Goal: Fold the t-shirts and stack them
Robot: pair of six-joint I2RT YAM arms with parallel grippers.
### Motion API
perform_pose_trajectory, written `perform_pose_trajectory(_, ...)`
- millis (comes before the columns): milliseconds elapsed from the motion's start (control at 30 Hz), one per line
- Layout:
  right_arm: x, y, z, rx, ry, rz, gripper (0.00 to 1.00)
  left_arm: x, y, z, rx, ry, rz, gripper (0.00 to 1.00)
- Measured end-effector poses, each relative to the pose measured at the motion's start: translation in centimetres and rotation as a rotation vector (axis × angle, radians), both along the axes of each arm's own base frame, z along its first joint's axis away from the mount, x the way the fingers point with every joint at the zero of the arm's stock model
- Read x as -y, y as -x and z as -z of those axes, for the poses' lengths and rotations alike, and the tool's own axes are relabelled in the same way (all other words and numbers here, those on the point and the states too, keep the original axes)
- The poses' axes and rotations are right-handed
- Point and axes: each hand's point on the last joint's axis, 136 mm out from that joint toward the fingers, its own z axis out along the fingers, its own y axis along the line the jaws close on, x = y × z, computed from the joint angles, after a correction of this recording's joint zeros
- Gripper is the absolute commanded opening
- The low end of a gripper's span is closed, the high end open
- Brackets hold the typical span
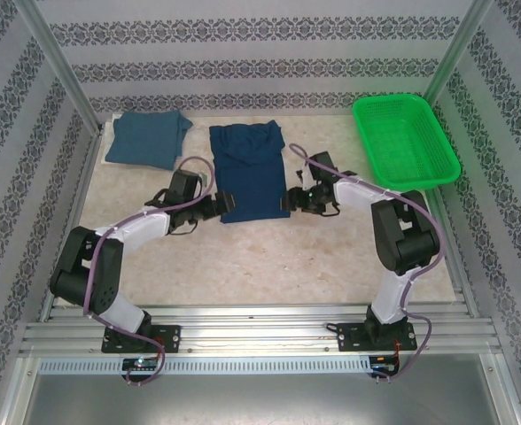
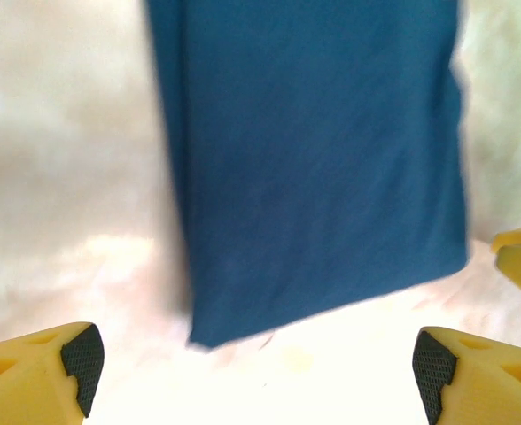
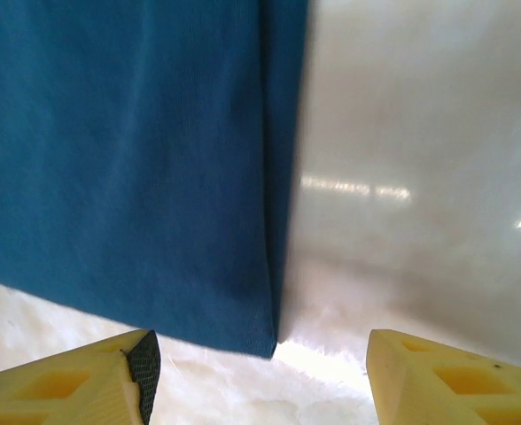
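Navy t-shirt (image 1: 250,173): narrow strip, centre of worktop (image 1: 269,257). Teal t-shirt (image 1: 147,139): folded, far left. Left claw (image 2: 256,372), right claw (image 3: 256,363): spread wide, empty, at near hem corners. Next, as judged: corners to be pinched, hem folded away.

Folded t-shirt (image 1: 145,140) back left, second t-shirt (image 1: 252,173) centre, basket (image 1: 405,142) back right.

In the top view the left arm (image 1: 110,252), lower left, and the right arm (image 1: 400,235), lower right, pair black joint housings with white links, each trailing a lilac cable (image 1: 197,161) to a black base plate (image 1: 141,338). In the wrist views the left fingers (image 2: 30,372) and right fingers (image 3: 74,381) are yellow wedges with moulded pockets and black textured pads (image 2: 83,359).
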Motion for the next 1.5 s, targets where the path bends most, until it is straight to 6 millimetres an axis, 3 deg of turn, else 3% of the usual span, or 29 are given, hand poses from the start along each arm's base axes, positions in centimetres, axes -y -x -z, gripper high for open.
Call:
perform_pose_trajectory(167,-0.3,0.2,1.0,-0.02,-0.003,0.013,0.62,0.7,1.2,3.7,-0.088,-0.016,0.009,0.85)
perform_pose_trajectory(533,-2.0,-1.7,0.7,0.029,-0.012,0.003,0.59,0.3,0.5,4.3,-0.133,-0.025,-0.06,0.72)
perform_pose_trajectory(733,-3.3,-2.1,1.1,0.023,0.005,-0.024,0.47,-0.4,0.5,5.6,-0.215,-0.083,-0.097,0.47)
perform_pose_trajectory(1000,-2.7,-1.5,1.2,0.025,0.048,-0.022,0.57,-0.8,0.5,6.0,-0.284,-0.136,-0.109,0.37)
perform_pose_trajectory(1200,-2.2,-0.7,1.4,-0.001,0.069,-0.02,0.56,-1.0,0.4,6.1,-0.325,-0.165,-0.108,0.29)
perform_pose_trajectory(1300,-2.2,-0.6,1.4,-0.004,0.067,-0.018,0.46,-1.1,0.5,6.2,-0.336,-0.177,-0.11,0.19)
perform_pose_trajectory(1367,-2.3,-0.4,1.5,-0.013,0.061,-0.016,0.34,-1.3,0.6,6.3,-0.346,-0.192,-0.111,0.1)
perform_pose_trajectory(1500,-2.9,-0.2,1.6,-0.028,0.034,-0.008,0.09,-1.1,0.0,6.2,-0.344,-0.194,-0.107,0.04)
